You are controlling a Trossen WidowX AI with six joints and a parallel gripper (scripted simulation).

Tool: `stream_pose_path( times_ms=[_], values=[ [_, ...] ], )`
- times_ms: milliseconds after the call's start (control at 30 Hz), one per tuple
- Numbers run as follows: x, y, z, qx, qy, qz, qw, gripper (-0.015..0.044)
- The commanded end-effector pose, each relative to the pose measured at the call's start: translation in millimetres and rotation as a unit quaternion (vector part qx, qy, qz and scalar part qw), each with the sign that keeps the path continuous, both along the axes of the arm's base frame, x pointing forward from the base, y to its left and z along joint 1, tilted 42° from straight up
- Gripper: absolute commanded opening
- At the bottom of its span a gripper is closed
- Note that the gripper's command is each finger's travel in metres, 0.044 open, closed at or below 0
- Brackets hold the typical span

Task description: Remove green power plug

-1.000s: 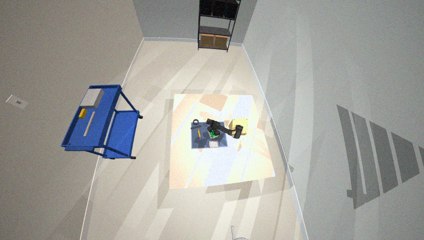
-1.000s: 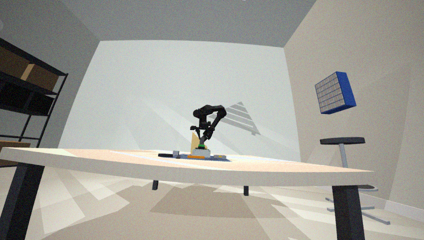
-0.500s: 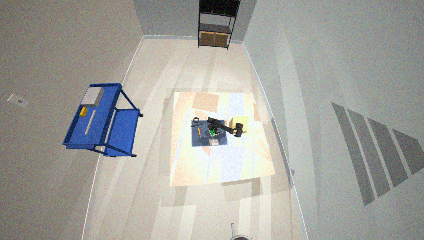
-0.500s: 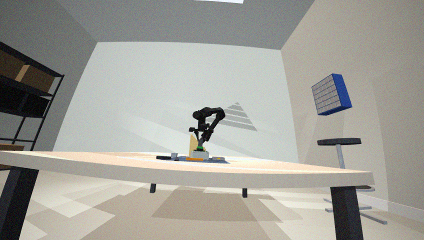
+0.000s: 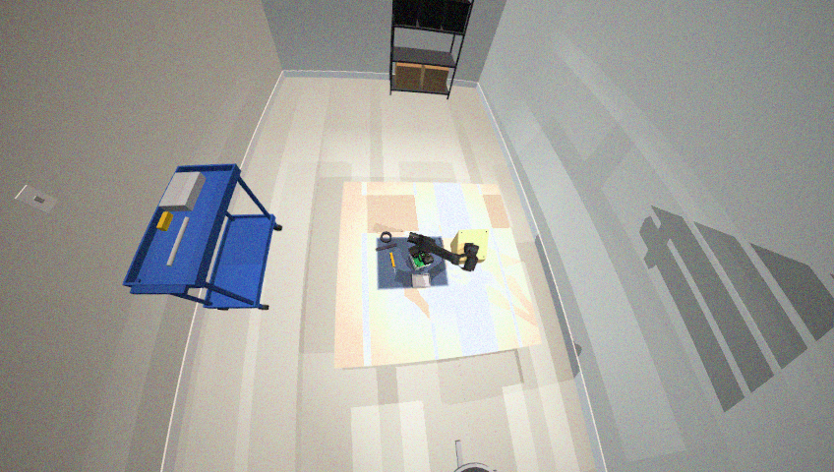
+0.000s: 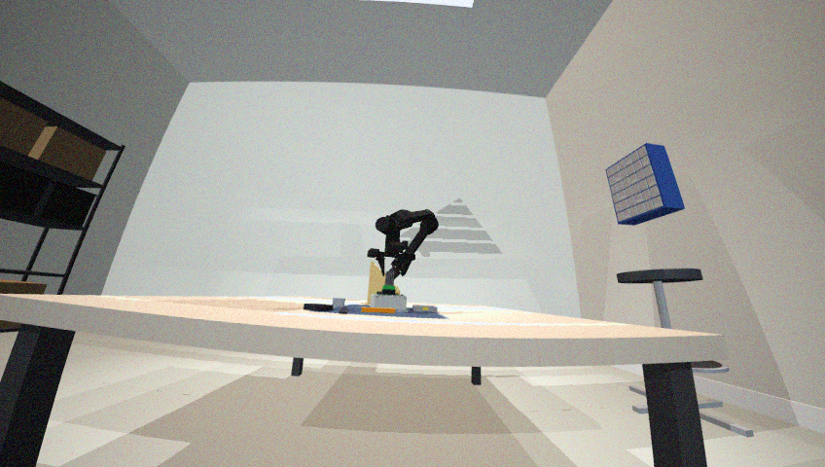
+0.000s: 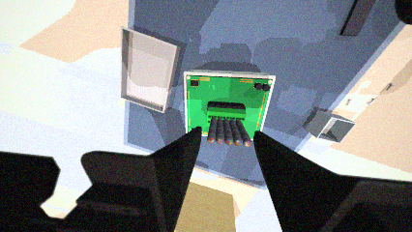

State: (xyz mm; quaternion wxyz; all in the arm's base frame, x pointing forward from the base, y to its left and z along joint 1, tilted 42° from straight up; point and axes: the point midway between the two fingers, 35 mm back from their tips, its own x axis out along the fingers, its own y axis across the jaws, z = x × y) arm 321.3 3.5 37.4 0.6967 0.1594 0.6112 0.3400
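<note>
The green power plug sits at the black socket on the green circuit board. Several dark cables run from it toward the wrist camera. How deep it sits in the socket cannot be told. My gripper is open, with one finger on each side of the cables and visible gaps between fingers and cables. In the top and exterior views the arm is low over the board, and the fingertips are too small to make out. The grey tray is empty and lies beside the board.
A blue mat lies under the board. A small open grey box is on the other side from the tray. An orange pen, a dark bar and a black ring lie around. A yellow panel stands near the arm base.
</note>
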Motion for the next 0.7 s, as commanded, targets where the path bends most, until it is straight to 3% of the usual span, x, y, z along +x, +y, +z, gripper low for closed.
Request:
stream_pose_path(
  times_ms=[0, 467, 667],
  values=[
    [0, 2, -3, 0.0, 0.002, -0.002, 1.0, 0.0249],
    [0, 11, -13, 0.0, 0.002, -0.002, 1.0, 0.0249],
    [0, 11, -13, 0.0, 0.002, -0.002, 1.0, 0.0092]
  ],
)
